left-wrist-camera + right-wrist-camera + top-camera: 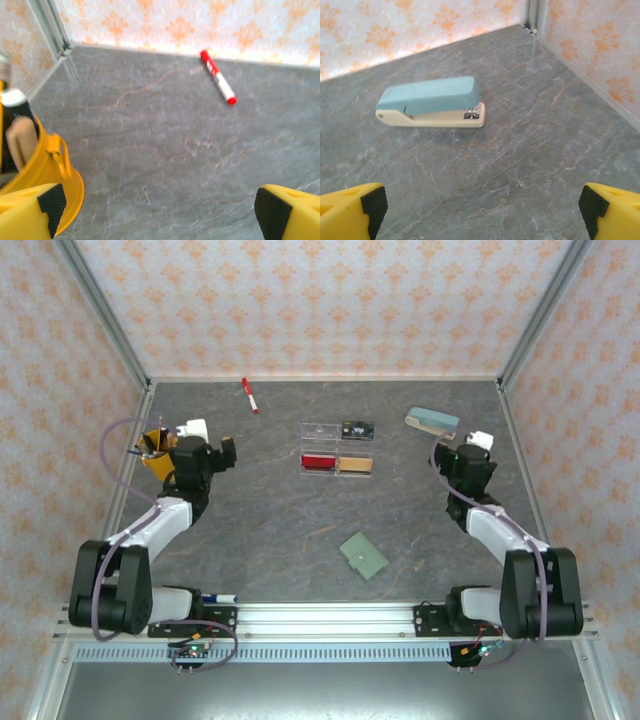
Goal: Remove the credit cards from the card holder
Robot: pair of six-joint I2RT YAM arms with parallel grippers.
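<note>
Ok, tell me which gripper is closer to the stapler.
Right. The right gripper sits just short of the stapler, fingers open and pointed at it, not touching. The left gripper is across the table beside the yellow cup, far from the stapler.

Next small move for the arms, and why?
Probably move the right gripper to the green-grey wallet to take its cards out; the red plastic card and tan-gold plastic card seem to lie in the clear plastic compartment tray, apart from the flat green-grey folding wallet. Left gripper and right gripper stand open, empty.
</note>
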